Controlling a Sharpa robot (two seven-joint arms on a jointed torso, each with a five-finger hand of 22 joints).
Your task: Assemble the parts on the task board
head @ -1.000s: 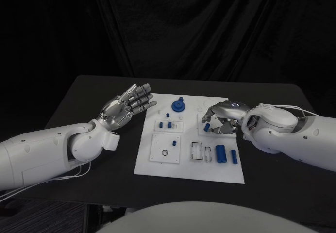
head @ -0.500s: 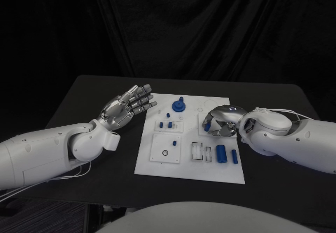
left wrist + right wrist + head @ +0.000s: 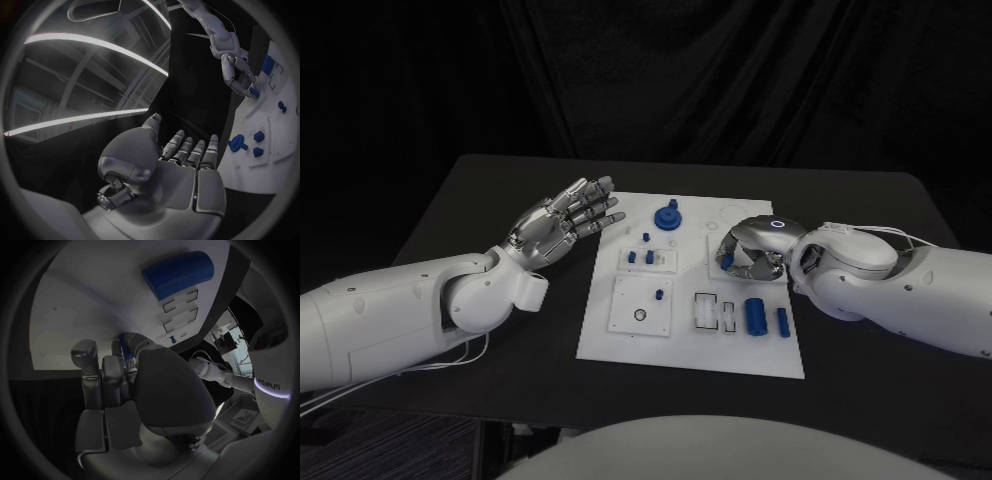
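Over the task board [image 3: 689, 345], my right hand [image 3: 754, 250] curls down over its right half, fingers pinching a small blue part [image 3: 125, 347] above the white surface, probably to seat it. My left hand [image 3: 563, 222] hangs beside the board's left edge, fingers spread and holding nothing, clear of the work.

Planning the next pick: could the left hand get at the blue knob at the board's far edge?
Probably yes: the left hand hovers open beside the board, nothing between it and the knob.
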